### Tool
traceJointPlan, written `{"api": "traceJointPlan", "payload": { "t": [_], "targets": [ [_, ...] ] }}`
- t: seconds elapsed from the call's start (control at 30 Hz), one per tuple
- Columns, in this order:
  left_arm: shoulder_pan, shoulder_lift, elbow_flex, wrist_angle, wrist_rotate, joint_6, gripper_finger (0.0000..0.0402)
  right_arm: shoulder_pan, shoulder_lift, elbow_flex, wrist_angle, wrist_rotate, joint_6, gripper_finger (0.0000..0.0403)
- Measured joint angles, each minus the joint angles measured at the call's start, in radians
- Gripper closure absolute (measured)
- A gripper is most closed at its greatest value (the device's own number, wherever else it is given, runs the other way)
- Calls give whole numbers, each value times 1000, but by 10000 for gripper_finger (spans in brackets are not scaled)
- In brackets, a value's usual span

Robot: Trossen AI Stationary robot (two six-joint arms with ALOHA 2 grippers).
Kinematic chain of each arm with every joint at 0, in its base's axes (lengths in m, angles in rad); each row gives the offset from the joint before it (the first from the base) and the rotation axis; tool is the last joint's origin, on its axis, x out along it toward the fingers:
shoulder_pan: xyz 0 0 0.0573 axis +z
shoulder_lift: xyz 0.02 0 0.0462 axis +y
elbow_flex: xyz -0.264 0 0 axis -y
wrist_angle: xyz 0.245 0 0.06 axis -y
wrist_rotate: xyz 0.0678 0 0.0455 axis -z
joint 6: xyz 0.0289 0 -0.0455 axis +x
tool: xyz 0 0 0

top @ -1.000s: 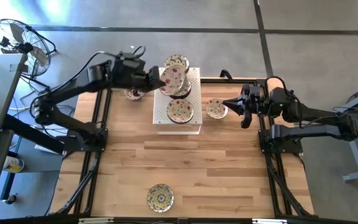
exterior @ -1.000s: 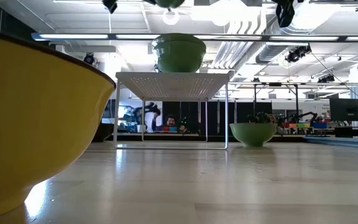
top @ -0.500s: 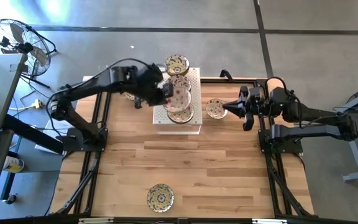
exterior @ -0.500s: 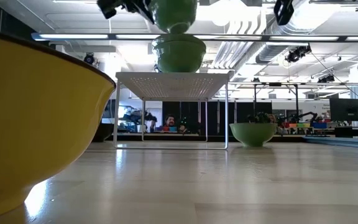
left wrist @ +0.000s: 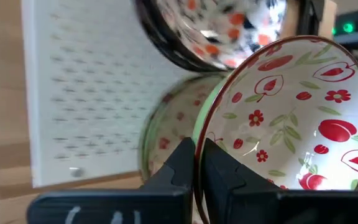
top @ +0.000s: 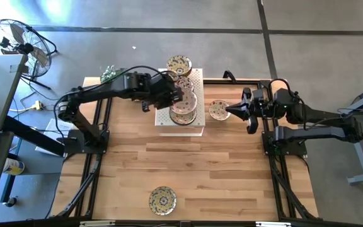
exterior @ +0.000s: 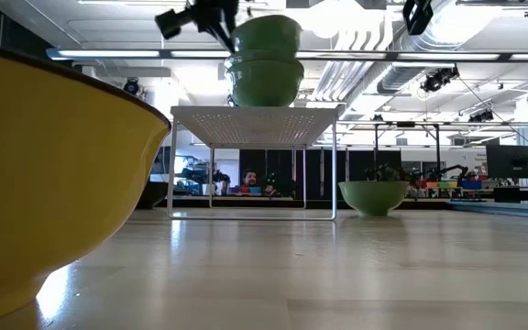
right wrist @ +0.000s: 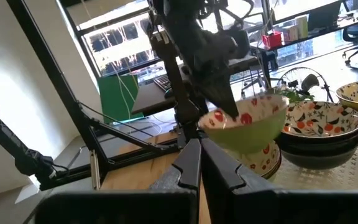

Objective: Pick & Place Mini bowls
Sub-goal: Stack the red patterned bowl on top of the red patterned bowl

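Placement is the step we judge to be in hand: our left gripper (top: 176, 96) has its jaws clamped on the rim of a green-sided mini bowl (left wrist: 291, 118) and holds it right over the stacked bowl (exterior: 264, 81) at the near end of the white perforated rack (top: 197, 129). In the low view the carried bowl sits just on top of the stack or a hair above it; we cannot tell which. Further bowls rest at the far end of the rack (top: 179, 64), another lies on the table just right of the rack (top: 218, 110), and one stands well in front of the rack near the table edge (top: 162, 200). Our right gripper (top: 237, 111), jaws together and empty, waits just right of that table bowl.

Next we would need to settle the bowl squarely into the stack, release the rim, and draw back without tipping the pile.

Against the earlier frames, our left arm has swung from the rack's far-left corner across to its near end, and the bowl has come down onto the stack. Our right arm has barely shifted.
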Motion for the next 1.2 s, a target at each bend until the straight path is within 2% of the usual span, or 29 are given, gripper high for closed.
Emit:
{"api": "traceJointPlan", "payload": {
  "t": [0.3,0.57,0.73,1.2],
  "targets": [
    [-5,19,-3,-77,-48,-10,392,0,0,0,4,0,0,402],
    [-45,18,0,-40,-60,-46,392,0,0,0,4,0,0,402],
    [-63,18,0,-77,-82,-71,392,0,0,0,12,0,-6,401],
    [-71,42,2,-26,-104,-42,384,0,0,0,15,-2,-26,401]
  ]
}}
